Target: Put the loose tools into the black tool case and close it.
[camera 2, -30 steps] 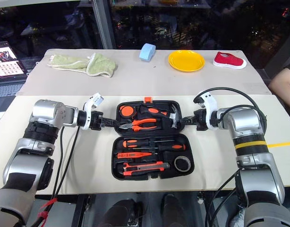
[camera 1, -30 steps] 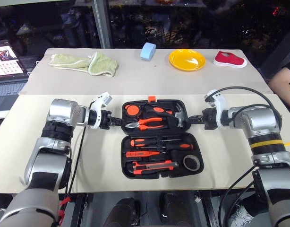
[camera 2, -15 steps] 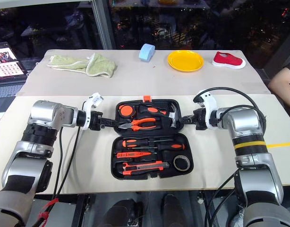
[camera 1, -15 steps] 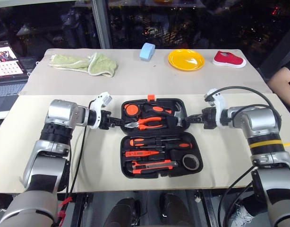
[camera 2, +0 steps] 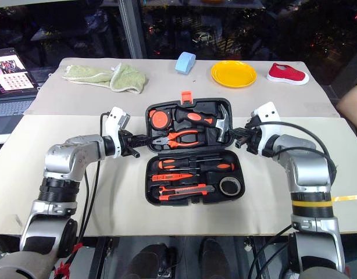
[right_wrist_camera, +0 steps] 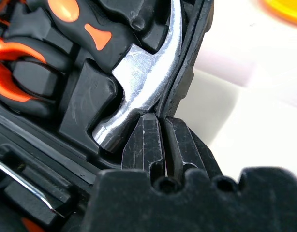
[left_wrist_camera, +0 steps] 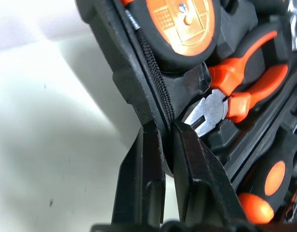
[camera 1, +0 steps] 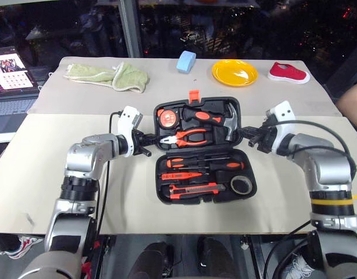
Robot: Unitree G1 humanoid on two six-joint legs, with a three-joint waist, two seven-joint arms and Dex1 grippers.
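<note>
Tools filled the black moulded plastic clamshell tool case (camera 1: 204, 152), which lay open on the beige surface (camera 1: 45, 174) between the two arms. Two black-and-orange screwdrivers (camera 1: 199, 163), a slim orange tester screwdriver (camera 1: 179, 175), an orange-and-black utility knife (camera 1: 190, 189) and a small grey tape roll (camera 1: 241, 184) sat in the near half's recesses. The far half, tilted up with its orange latch (camera 1: 194, 96) on top, held orange-handled pliers (camera 1: 190, 137) and a steel hammer (camera 1: 228, 122).

The left gripper (left_wrist_camera: 164, 145) was pinching that raised half's left rim, its fingers pressed nearly together on the thin edge; the right gripper (right_wrist_camera: 162, 140) was pinching the right rim beside the hammer head in the same way.

Both grips looked shallow, only fingertips on a narrow lip. If one arm led the other while folding the half over, the rim could twist free and the half drop. A tool sitting proud of its recess could also block the latch.
</note>
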